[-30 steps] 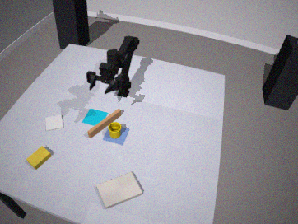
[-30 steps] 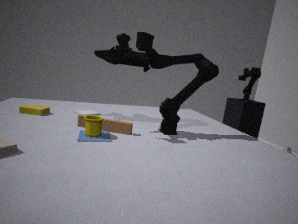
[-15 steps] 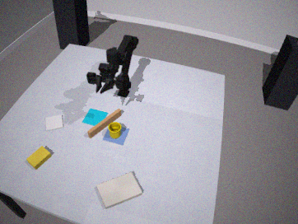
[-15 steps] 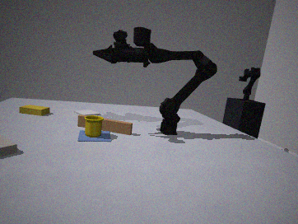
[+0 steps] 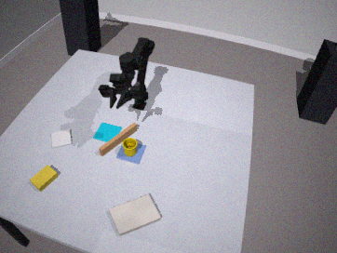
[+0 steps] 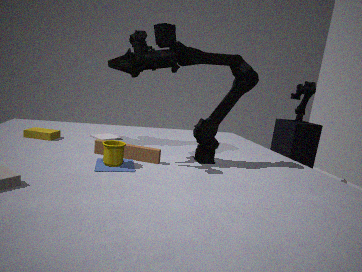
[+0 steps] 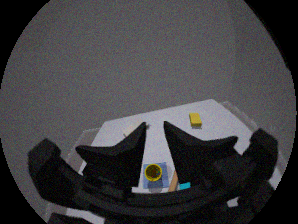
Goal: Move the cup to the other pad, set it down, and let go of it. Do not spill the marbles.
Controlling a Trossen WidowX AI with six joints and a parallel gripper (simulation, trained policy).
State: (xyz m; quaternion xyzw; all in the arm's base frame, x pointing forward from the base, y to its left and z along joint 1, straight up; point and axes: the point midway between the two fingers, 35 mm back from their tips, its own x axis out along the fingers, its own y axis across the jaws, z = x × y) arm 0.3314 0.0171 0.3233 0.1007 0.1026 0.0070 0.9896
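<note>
Your gripper (image 5: 117, 107) (image 6: 110, 63) (image 7: 154, 124) hangs above the worktop (image 5: 200, 163) (image 6: 225, 215) (image 7: 155, 114), its fingers parted and holding nothing. Well apart from it, your yellow cup (image 5: 129, 147) (image 6: 114, 153) (image 7: 153, 172) stands upright on the blue pad (image 5: 138, 159) (image 6: 102, 168) (image 7: 161, 184), near the wooden bar (image 5: 112, 143) (image 6: 142, 153) (image 7: 173, 183).

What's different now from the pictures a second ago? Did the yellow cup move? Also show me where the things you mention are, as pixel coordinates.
The robot arm (image 5: 144, 60) (image 6: 225, 95) moved a little, and its fingers (image 5: 119, 106) (image 6: 110, 63) now point slightly lower. Nothing was grabbed or let go. The yellow cup (image 5: 129, 148) (image 6: 114, 154) (image 7: 153, 173) didn't move: it is standing on the blue pad (image 5: 139, 159) (image 6: 101, 168) (image 7: 163, 183). The brown bar (image 5: 112, 143) (image 6: 145, 153) (image 7: 173, 183) and the yellow block (image 5: 44, 178) (image 6: 42, 134) (image 7: 195, 120) stayed put too.
</note>
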